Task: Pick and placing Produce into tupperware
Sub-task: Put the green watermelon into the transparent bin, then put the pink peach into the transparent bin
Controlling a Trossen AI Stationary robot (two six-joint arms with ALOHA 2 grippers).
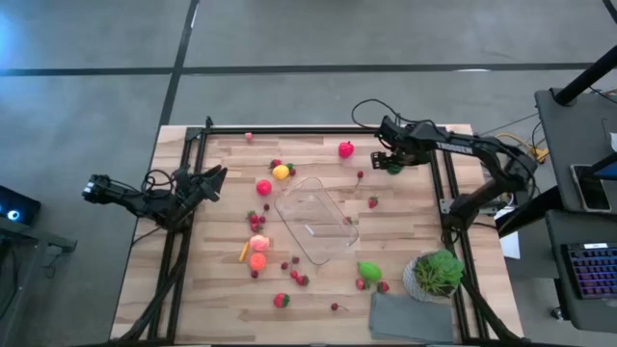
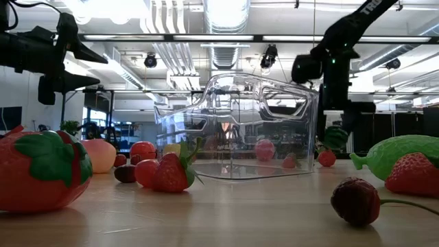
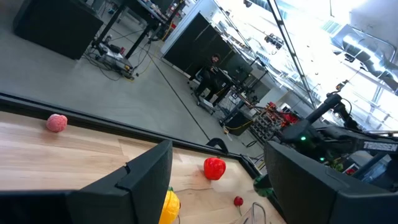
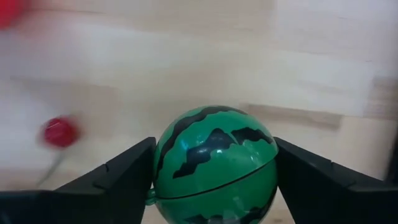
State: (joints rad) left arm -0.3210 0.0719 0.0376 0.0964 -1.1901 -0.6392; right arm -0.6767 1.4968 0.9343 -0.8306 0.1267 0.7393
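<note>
One green watermelon sits pinched in the right claw.

Potted plant near table corner; grey cloth just beside it.

I see the clear tupperware mid-table, upright, turned diagonal, open top; looks empty, tho the low view is too cluttered to be sure. Produce is scattered round it: small watermelon, green w/ dark stripes, sits between the right gripper fingers, both touching its sides. Red pepper near the far edge, yellow fruit and pink one by the tub's far-left corner, peach and orange pieces to its left, green pear-like piece plus strawberries at the near side.
</note>
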